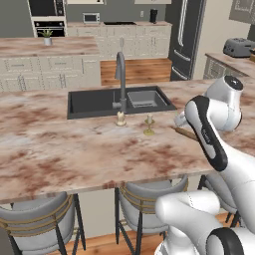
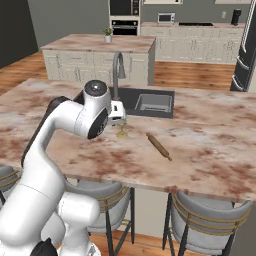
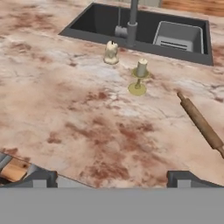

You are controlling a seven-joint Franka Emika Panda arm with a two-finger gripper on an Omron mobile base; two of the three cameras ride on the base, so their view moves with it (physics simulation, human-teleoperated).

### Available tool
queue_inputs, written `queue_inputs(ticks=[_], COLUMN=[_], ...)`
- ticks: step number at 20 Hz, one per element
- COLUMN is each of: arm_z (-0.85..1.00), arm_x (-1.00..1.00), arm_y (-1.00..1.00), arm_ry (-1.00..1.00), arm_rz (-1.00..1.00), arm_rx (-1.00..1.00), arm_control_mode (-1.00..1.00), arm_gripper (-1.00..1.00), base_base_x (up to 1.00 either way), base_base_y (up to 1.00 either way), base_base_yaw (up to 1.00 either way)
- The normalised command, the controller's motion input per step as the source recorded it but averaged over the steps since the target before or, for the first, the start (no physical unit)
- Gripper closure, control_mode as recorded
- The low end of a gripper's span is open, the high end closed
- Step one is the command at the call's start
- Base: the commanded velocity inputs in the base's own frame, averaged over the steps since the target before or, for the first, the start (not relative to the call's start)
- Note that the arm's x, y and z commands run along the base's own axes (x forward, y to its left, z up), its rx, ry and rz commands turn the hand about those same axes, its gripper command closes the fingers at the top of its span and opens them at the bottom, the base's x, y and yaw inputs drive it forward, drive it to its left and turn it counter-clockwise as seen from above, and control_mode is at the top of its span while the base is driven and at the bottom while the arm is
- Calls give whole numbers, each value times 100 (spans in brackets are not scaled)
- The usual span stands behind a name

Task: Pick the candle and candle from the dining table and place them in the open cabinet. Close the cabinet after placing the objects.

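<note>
Kitchen scene, pink-brown marbled tabletop (image 1: 74, 144) with a dark sink (image 1: 99, 102) and curved grey tap (image 1: 121, 74) near its far edge. Stubby candle (image 3: 111, 52) stands upright just at the sink's front rim, beside the tap base; candle on brass candlestick (image 3: 139, 76) stands upright near it, slightly closer to the robot's edge, not touching. Rolling pin (image 3: 201, 124) lies on the tabletop to the right of the candlestick, apart from both. Gripper (image 3: 111, 178) hangs above the near part of the tabletop, well apart from the candles, fingertips spread wide with nothing between them. Neither candle picked yet, so the task looks to be at its start. Handling judgement: both look light and rigid; the stubby one is squat and stable, take it around the wax body from above. The candlestick one looks top-heavy on a small round foot and easy to tip, so grip the slim stem or the candle just above it, jaws squarely either side, and avoid nudging the tap.
</note>
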Motion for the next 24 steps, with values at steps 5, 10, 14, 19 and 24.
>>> queue_inputs(ticks=[5, 10, 14, 19, 24], arm_z=[-19, -14, -15, -14, -17], arm_x=[0, 0, 0, 0, 0], arm_y=[-11, -15, -13, -12, -6], arm_ry=[-6, -6, -7, -9, -8], arm_rz=[12, 11, 10, 11, 10], arm_rx=[2, 4, 5, 7, 9], arm_control_mode=[-100, -100, -100, -100, -100], arm_gripper=[-100, -100, -100, -100, -100], base_base_x=[0, 0, 0, 0, 0], base_base_y=[0, 0, 0, 0, 0], base_base_yaw=[0, 0, 0, 0, 0])
